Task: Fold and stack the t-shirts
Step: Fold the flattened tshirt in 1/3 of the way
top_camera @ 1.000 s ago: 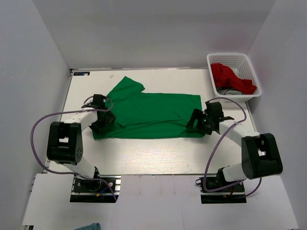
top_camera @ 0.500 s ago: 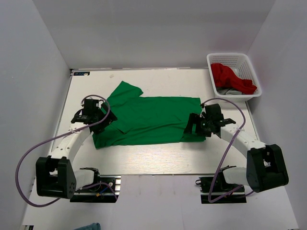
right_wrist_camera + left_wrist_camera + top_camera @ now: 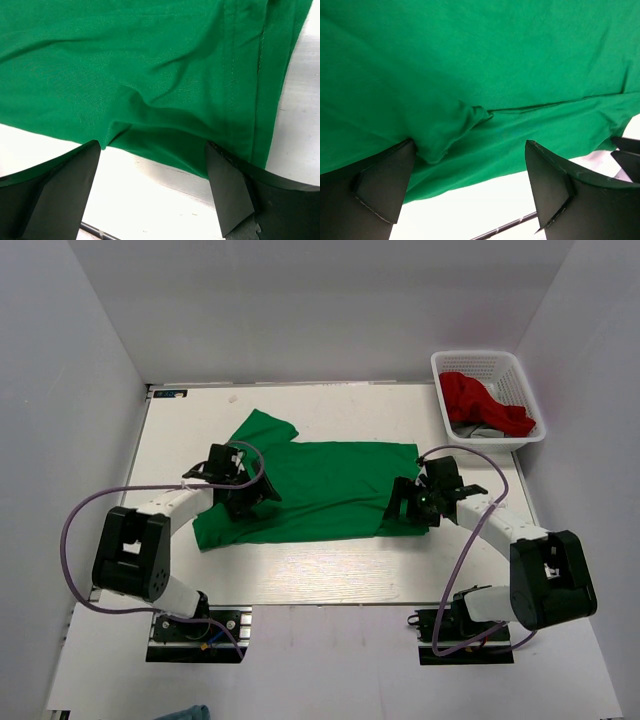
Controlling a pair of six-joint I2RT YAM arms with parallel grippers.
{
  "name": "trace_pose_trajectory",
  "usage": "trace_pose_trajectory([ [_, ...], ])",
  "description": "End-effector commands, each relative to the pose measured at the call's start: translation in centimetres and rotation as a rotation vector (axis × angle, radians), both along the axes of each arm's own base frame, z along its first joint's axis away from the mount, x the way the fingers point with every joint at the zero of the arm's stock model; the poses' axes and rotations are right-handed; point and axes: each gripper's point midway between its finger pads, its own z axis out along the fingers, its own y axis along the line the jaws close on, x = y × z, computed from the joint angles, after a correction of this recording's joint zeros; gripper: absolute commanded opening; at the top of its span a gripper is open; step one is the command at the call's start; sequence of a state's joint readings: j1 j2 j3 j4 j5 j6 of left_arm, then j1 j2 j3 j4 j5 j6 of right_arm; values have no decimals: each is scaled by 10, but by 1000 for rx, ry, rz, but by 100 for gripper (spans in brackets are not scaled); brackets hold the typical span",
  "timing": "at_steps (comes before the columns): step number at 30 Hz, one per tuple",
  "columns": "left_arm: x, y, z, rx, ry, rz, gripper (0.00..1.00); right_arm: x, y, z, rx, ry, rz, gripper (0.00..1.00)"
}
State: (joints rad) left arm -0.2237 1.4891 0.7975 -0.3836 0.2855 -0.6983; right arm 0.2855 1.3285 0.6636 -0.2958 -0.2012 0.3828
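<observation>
Nearest, the left gripper (image 3: 243,495) (image 3: 469,145) and right gripper (image 3: 410,502) (image 3: 152,145) have their fingers spread apart at the near edge of a bright green cotton t-shirt (image 3: 330,485) (image 3: 485,60) (image 3: 130,65), which lies flat on the white surface (image 3: 320,565). Far right, a red t-shirt (image 3: 480,400) lies crumpled in a white plastic basket (image 3: 441,390).

- Bright, even light is falling from overhead in the top view, and the white table (image 3: 330,570) is glowing pale without hard glare.
- The arms are casting only short, soft shadows onto the green t-shirt (image 3: 330,485).
- The walls are leaning outward toward the corners of the top view, as with a wide lens.
- In the left wrist view, the left gripper's fingers (image 3: 375,195) are showing as soft-edged, near-black shapes, while the cloth's creases are reading sharp.
- In the right wrist view, the right gripper's fingers (image 3: 50,200) are sitting in deep shade, and the bare tabletop is washing out to near white.
</observation>
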Motion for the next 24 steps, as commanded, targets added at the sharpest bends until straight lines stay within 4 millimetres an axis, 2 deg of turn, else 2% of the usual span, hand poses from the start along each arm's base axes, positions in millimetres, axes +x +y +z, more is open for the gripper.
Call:
trace_pose_trajectory([
  [1, 18, -22, 21, -44, -95, -52, 100, 11, 0, 6, -2, -33, -4, 90],
  [5, 26, -23, 11, -13, -75, -12, 100, 12, -1, 4, -5, -26, -11, 90],
  [6, 32, -25, 16, -19, -96, -12, 100, 11, 0, 3, 0, -22, -13, 90],
  [7, 36, -24, 13, -14, -99, 2, 100, 12, 1, 4, 0, -26, -13, 90],
  [10, 50, -25, 18, -5, -121, 13, 61, 12, -1, 2, -9, -18, -18, 90],
  [11, 53, -23, 16, 10, -113, 21, 36, 13, -1, 2, -9, -17, -16, 90],
  [12, 60, -24, 25, 12, -132, 27, 28, 13, 0, 1, -8, -15, -15, 90],
  [14, 62, -23, 21, 47, -115, 24, 21, 12, -1, 0, -8, -9, -20, 90],
  [15, 69, -24, 23, 54, -131, 9, 21, 13, 0, 1, -7, -12, -16, 90],
  [17, 71, -22, 20, 83, -114, -7, 22, 12, 0, -1, -10, 0, -15, 90],
  [18, 79, -23, 25, 102, -141, -44, 27, 13, 0, -2, -11, 1, -16, 90],
  [19, 81, -23, 13, 124, -112, -69, 30, 12, 0, -3, -12, 9, -16, 90],
  [20, 92, -25, 20, 134, -130, -91, 35, 11, 0, -3, -12, 13, -16, 90],
  [21, 90, -22, 14, 173, -113, -148, 38, 13, 0, -3, -14, 14, -20, 90],
  [22, 100, -24, 9, 191, -105, -178, 54, 11, 0, -6, -20, 29, -14, 90],
  [24, 98, -21, -1, 244, -76, -299, 73, 13, 0, -5, -15, 30, -14, 90],
])
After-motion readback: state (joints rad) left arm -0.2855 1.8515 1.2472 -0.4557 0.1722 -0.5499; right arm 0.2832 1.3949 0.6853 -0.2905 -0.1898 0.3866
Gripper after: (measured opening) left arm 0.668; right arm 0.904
